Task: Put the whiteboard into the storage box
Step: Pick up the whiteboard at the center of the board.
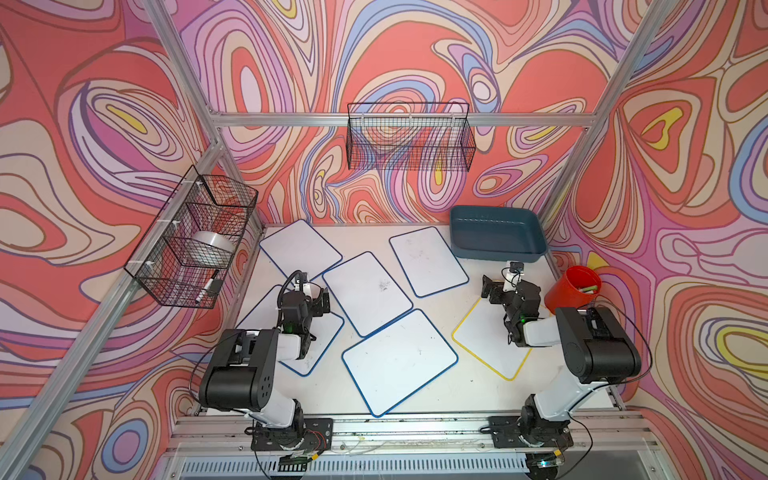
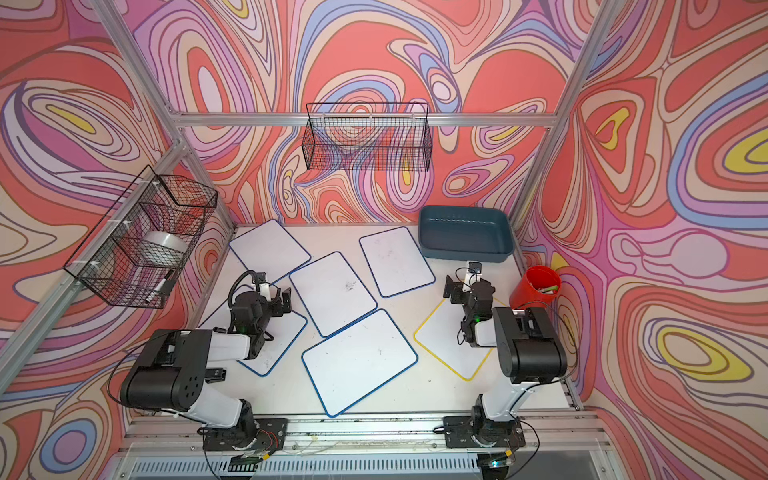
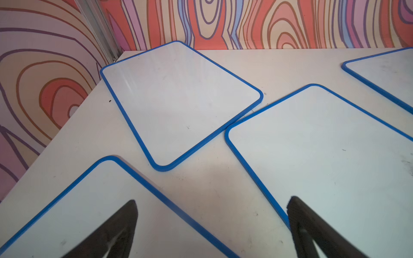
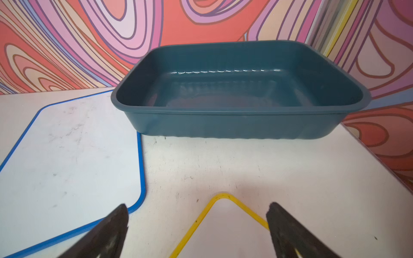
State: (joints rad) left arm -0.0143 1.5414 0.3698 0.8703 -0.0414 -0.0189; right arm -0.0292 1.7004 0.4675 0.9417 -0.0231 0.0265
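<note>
Six whiteboards [image 1: 399, 361] lie flat across the bench [image 1: 461, 399], and none is in the box [image 4: 234, 126] yet. The box sits empty in the far right corner, tucked against both walls. Both pincers are spread wide and hold nothing.

The right pincer [image 4: 197, 205] hovers over the far corner of the yellow board [image 4: 223, 225], with its wrist view looking straight at the box's near wall. That placing seems deliberate: a corner is the best lip a flat board offers, and this board lies on the box's side of the bench. A blue board [image 4: 67, 167] lies just beside the box and looks an equally short carry.

The left pincer [image 3: 213, 200] hangs above the gap between the left board [image 3: 78, 212], under its arm, and the middle board [image 3: 324, 156], both well apart from the box.

The step in hand appears to be choosing and approaching a board. The likely snag is that boards lying flush on the bench leave little edge to pinch, and a tilted board may catch the box's flared rim. A red bucket [image 1: 575, 289] sits beside the right arm.
</note>
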